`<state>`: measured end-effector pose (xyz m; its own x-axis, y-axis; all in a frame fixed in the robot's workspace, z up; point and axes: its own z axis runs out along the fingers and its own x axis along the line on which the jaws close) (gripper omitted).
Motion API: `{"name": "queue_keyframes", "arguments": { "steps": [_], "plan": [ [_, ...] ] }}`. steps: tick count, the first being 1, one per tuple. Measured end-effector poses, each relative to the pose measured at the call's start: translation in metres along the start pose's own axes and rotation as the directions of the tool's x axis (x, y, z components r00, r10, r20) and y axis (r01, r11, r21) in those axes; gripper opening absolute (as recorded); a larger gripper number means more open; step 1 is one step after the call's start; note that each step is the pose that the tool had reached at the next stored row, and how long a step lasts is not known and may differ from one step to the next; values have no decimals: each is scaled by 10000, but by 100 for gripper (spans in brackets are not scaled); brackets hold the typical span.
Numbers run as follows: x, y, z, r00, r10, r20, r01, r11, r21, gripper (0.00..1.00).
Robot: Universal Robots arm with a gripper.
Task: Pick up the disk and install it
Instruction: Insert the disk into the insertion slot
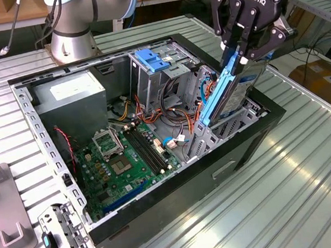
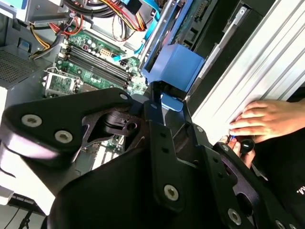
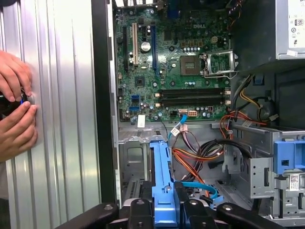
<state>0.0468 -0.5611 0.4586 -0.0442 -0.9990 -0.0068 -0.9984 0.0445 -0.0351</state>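
Lettering and labels, by carrier: gripper (image 1: 244,55), white brand lettering across its black body in the exterior view; power supply (image 1: 69,90), pale label on its top face, print too small to make out; motherboard (image 3: 167,71), white maker's mark and fine silk-screened codes in the first wrist view; drive cage (image 3: 257,167), small white barcode sticker (image 3: 294,181); person's dark garment (image 2: 290,162) in the second wrist view, white letters cut by the frame edge, unreadable

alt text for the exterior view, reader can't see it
The gripper holds the disk tilted, its lower end down inside an open computer case, toward the exterior view's right. A green motherboard lies exposed in the case, which sits on a ribbed metal table.
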Motion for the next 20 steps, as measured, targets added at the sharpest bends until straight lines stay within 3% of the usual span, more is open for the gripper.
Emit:
{"name": "queue_keyframes", "arguments": {
  "steps": [9,16,18,19,20],
  "plan": [
    [16,82,50,10000,-4,12,4,10000,5,29],
    [19,93,66,10000,-8,21,8,10000,4,29],
    [19,93,67,10000,-8,22,8,10000,4,37],
    [18,90,82,10000,-8,24,8,10000,4,37],
    [18,70,188,10000,-9,23,9,10000,3,37]
  ]
}}
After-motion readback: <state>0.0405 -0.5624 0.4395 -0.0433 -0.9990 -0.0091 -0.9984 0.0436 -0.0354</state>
